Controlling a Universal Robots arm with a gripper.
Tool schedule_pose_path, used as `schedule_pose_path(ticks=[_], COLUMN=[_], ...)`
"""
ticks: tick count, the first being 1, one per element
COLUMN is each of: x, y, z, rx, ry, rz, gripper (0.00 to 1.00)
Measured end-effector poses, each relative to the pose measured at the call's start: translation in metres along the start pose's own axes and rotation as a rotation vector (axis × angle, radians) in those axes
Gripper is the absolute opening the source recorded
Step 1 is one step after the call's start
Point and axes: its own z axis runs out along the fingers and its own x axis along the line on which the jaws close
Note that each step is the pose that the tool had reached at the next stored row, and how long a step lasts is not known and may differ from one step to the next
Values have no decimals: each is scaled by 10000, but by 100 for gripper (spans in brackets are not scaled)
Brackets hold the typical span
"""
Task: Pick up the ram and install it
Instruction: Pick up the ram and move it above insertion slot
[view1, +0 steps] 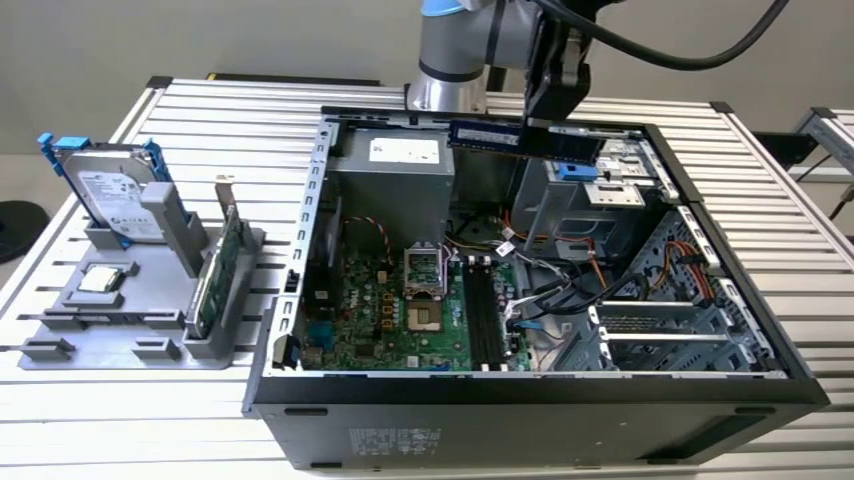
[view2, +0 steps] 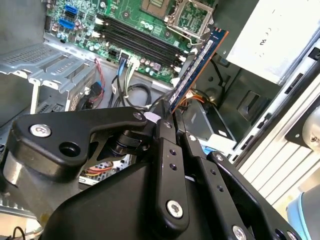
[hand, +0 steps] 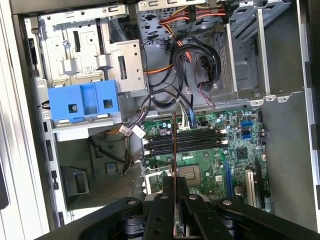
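My gripper (view1: 550, 118) is shut on the ram (view1: 523, 140), a long dark stick with a bluish label. It hangs level in the air above the back of the open computer case (view1: 287, 300), clear of the board. In the second wrist view the ram (view2: 197, 62) juts out from the gripper (view2: 167, 114) towards the motherboard. In the first wrist view the ram (hand: 174, 145) appears edge-on in the gripper (hand: 174, 184), crossing the black memory slots (hand: 185, 141) far below. These memory slots (view1: 483, 315) lie beside the processor socket (view1: 420, 275).
On the exterior view's left a grey fixture (view1: 80, 330) holds a silver hard drive (view1: 114, 195), a green expansion card (view1: 220, 265) and a small chip (view1: 104, 280). Inside the case are loose cables (hand: 192, 65), a blue drive bracket (hand: 82, 102) and metal drive bays (view1: 667, 330).
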Motion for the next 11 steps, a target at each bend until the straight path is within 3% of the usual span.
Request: schedule_pose_path(ticks=[11], x=[0], y=[0], z=[0], rx=[6], ry=[-4], rz=[506], gripper=[0])
